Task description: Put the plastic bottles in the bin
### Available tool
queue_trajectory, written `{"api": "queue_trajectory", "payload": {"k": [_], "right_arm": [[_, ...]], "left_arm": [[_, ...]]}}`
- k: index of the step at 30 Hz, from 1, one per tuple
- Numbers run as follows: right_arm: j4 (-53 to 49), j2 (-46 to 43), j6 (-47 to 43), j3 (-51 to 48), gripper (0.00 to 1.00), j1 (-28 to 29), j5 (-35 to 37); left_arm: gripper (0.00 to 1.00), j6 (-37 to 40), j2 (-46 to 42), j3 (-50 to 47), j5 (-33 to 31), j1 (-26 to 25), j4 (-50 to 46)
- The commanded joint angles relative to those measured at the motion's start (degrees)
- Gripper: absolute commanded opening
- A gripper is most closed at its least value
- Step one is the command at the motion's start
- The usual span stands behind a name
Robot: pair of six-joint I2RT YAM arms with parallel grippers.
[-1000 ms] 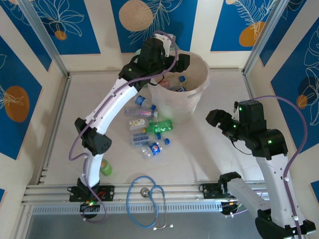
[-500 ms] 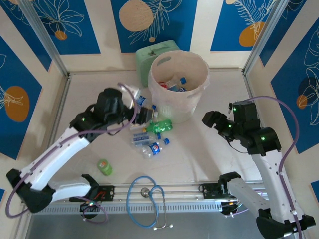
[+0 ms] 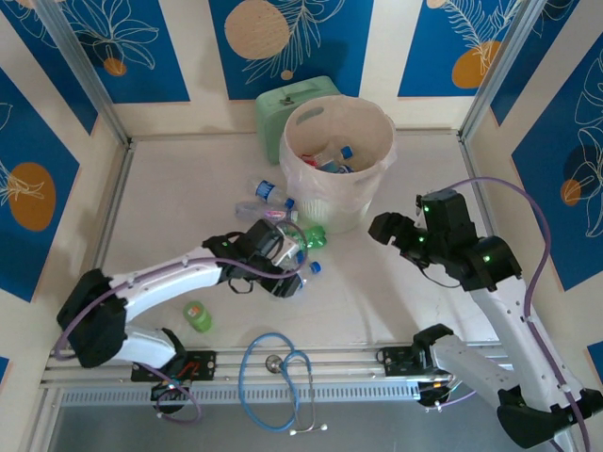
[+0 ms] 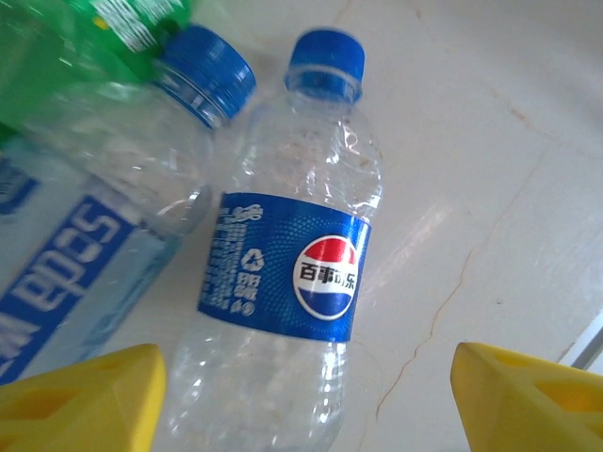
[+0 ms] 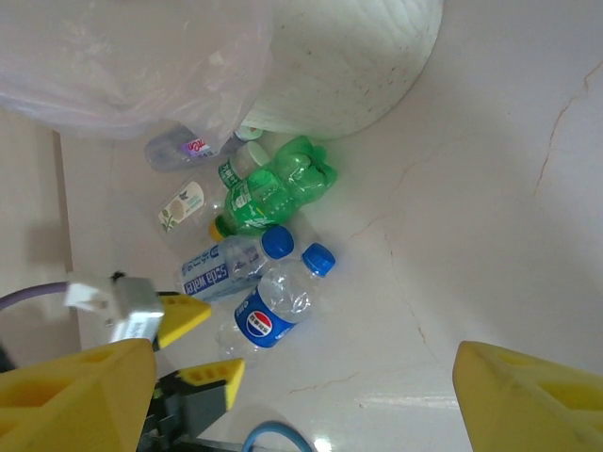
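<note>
Change since a second ago: the left arm, then raised over the bin [image 3: 349, 202], has swung down to the table [image 3: 179, 188], and the left gripper [image 4: 306, 391] now sits low over the bottle cluster in front of the bin. With the arm gone from there, the mint-green box [image 3: 287, 99] behind the bin is uncovered. The right arm has crept slightly toward the bin. The loose bottles look unmoved. Left wrist view: the yellow fingers [image 4: 89, 395] are spread to either side of the Pepsi bottle [image 4: 283, 282], which lies flat, cap pointing away. One finger is just beside its wall and the other is well clear, so there is no pinch. The right gripper [image 5: 303, 377] hangs above bare table right of the cluster, its claw spread wide with nothing between. The bin already holds several bottles [image 3: 330, 160]; only caps and fragments show, so the count is uncertain. From above, the left gripper covers most of the Pepsi bottle, leaving the blue cap visible. In the left wrist view its base is cut off at the bottom edge, the neighbouring blue-and-white-labelled bottle [image 4: 66, 273] is cropped at the left, and the green bottle [image 5: 273, 193] is a blur in the corner. A small green bottle [image 3: 198, 315] lies apart near the left arm. The stethoscope [image 3: 273, 361] is at the near edge.
</note>
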Motion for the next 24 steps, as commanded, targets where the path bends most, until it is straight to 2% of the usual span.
{"api": "queue_trajectory", "payload": {"k": [1,11,19,24], "right_arm": [[-1.0,0.4,1.2,1.5,0.83,1.3,2.4],[-2.0,0.7,0.6,3.1,0.83,1.5,3.5],[-2.9,0.0,0.4,3.4,0.83,1.4,4.2],[-3.3,-0.3,0.3,2.9,0.84,1.0,4.4]], "left_arm": [[0.80,1.3,2.7,2.4,-1.0,-1.2,0.5],[0.77,1.2,7.4,3.9,-3.2,-4.2,-0.7],[0.81,-1.0,12.6,7.7,-7.9,-6.7,-4.0],[0.77,-1.8,14.7,8.9,-8.1,-7.4,-4.1]]}}
